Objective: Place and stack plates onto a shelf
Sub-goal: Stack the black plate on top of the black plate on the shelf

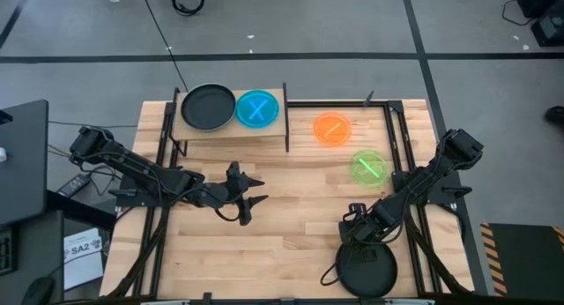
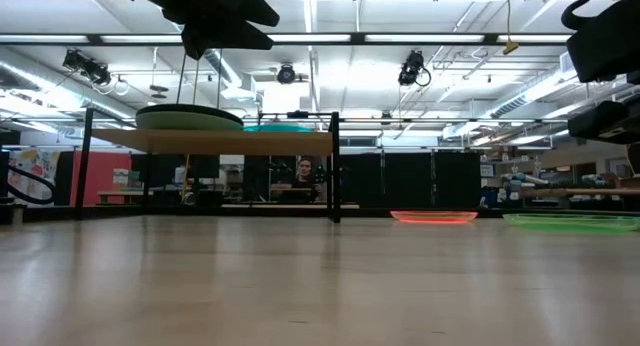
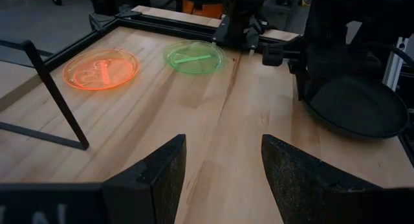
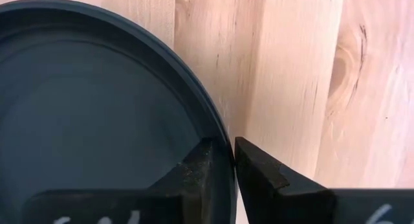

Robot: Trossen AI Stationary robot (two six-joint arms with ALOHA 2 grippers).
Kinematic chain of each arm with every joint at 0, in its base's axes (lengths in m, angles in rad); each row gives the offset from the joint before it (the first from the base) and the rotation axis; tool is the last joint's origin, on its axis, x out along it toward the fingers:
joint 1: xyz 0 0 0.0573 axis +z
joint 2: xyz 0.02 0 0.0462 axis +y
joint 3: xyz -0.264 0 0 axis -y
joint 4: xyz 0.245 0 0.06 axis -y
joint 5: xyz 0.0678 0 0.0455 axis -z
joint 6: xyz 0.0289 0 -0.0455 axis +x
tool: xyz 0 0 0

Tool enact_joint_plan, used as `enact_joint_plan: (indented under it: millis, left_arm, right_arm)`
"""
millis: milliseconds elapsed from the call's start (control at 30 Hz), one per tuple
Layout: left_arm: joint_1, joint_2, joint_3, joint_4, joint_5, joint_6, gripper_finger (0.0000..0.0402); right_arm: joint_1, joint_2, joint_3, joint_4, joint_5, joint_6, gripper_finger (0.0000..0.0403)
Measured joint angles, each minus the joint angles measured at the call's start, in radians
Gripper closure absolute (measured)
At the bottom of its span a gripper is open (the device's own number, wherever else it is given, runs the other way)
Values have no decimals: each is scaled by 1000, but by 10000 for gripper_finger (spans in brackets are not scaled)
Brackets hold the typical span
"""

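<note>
A black plate (image 1: 366, 270) lies near the table's near edge, and my right gripper (image 1: 356, 239) is shut on its far rim. My left gripper (image 1: 257, 191) hovers open over the middle of the table, pointing right, and holds nothing. The shelf (image 1: 231, 127) stands at the far left. It carries a black plate (image 1: 209, 107) lying on a mint green plate (image 2: 190, 117), and beside them a blue plate (image 1: 257, 108). An orange plate (image 1: 332, 129) and a green plate (image 1: 369, 167) lie flat on the table to the right of the shelf. My right gripper (image 4: 233, 149) pinches the black plate's rim (image 4: 223, 136) on the plate's far side. One finger (image 4: 197, 166) is inside the plate and the other is outside it. The fingers come from above. Whether the plate is off the table, I cannot tell.
Black metal frame rails (image 1: 401, 142) run along the table's left, right and far sides. The shelf's thin black legs (image 3: 58, 98) stand on the wood. Bare tabletop (image 1: 300, 226) lies between the two grippers. A person (image 2: 303, 171) sits in the room beyond the table.
</note>
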Motion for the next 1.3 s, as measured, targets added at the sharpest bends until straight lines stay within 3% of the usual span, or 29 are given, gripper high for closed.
enact_joint_plan:
  millis: [300,567,1033,1300]
  left_arm:
    - [0,0,0,0,0,0,194]
    - [0,0,0,0,0,0,194]
    - [0,0,0,0,0,0,194]
    - [0,0,0,0,0,0,194]
  right_arm:
    - [0,-1,0,5,-1,-2,387]
    - [-1,-2,28,-38,11,-3,387]
    - [-31,-2,76,-94,180,-11,387]
    - [-54,-20,76,-94,184,-26,387]
